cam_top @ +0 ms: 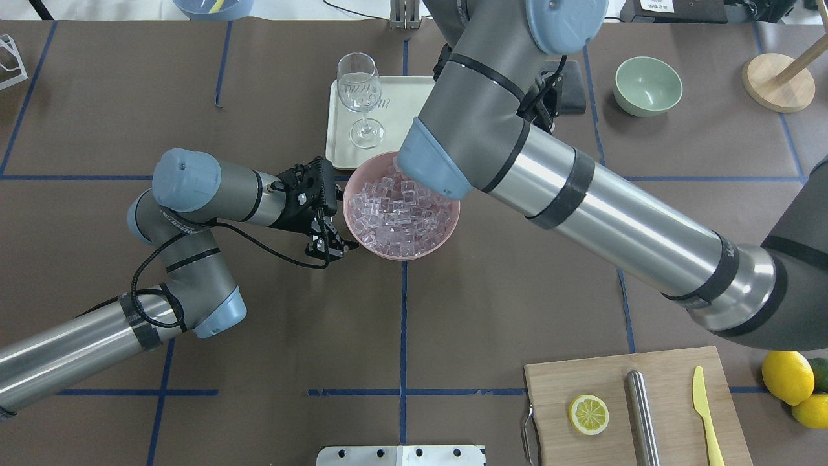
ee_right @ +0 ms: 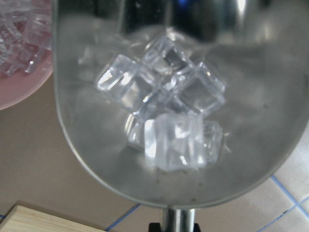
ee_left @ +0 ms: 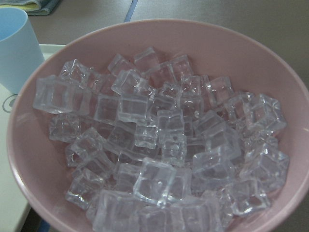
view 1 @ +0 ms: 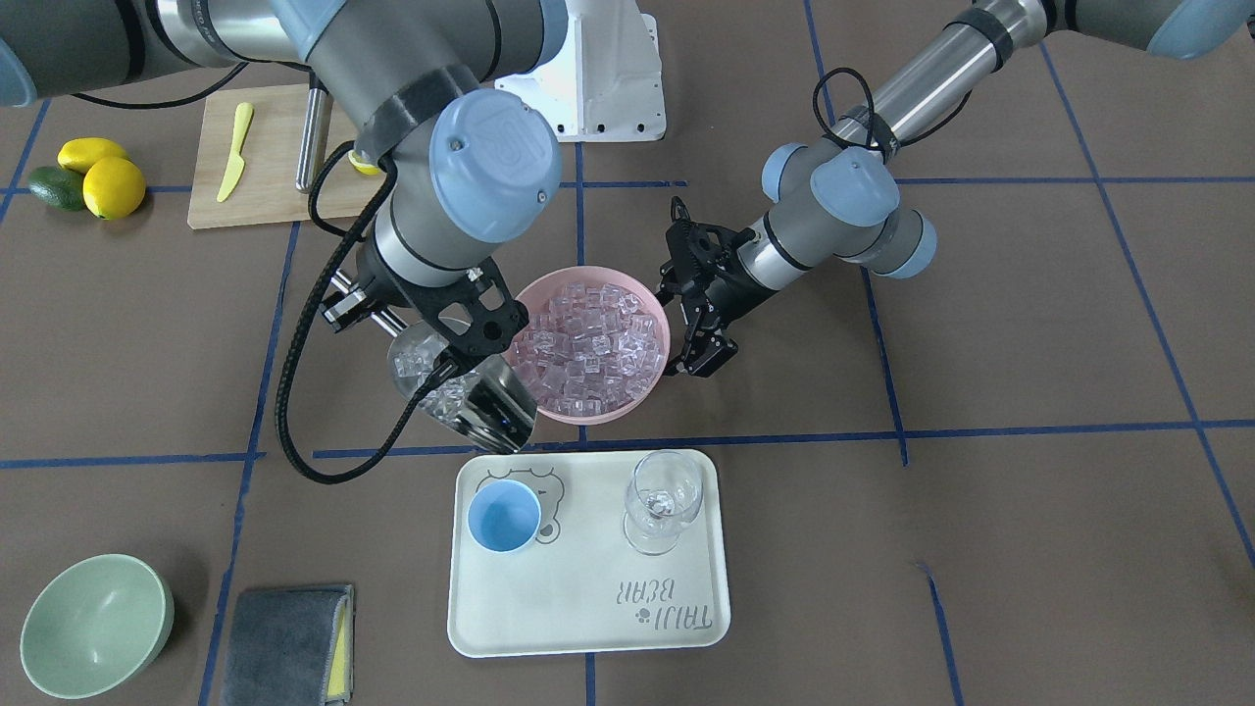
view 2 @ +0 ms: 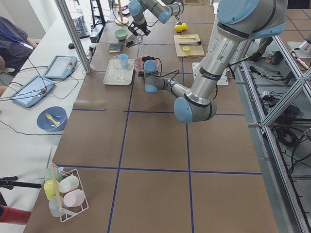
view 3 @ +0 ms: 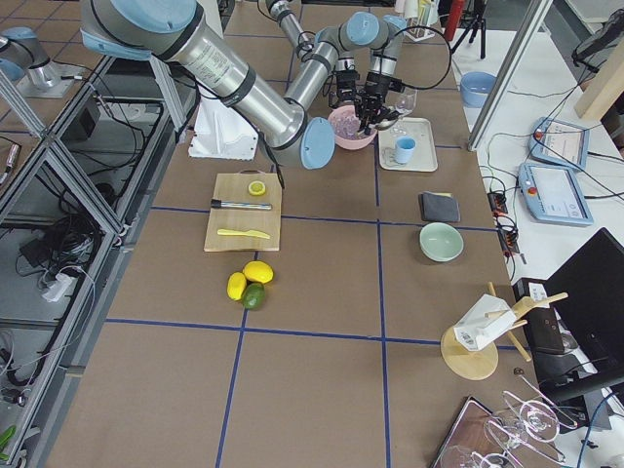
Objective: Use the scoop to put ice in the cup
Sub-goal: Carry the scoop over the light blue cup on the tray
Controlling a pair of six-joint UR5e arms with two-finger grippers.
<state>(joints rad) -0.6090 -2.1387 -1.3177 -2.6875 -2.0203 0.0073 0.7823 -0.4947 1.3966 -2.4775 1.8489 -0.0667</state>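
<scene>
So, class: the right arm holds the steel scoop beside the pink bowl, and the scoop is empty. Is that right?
Not quite: the scoop is not empty; the right wrist view shows several ice cubes in its trough. The right arm does hold it beside the pink bowl.

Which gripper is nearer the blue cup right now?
Right. The right gripper, holding the scoop, hangs just robot-side of the cup; the left gripper sits across the pink bowl, farther off.
</scene>
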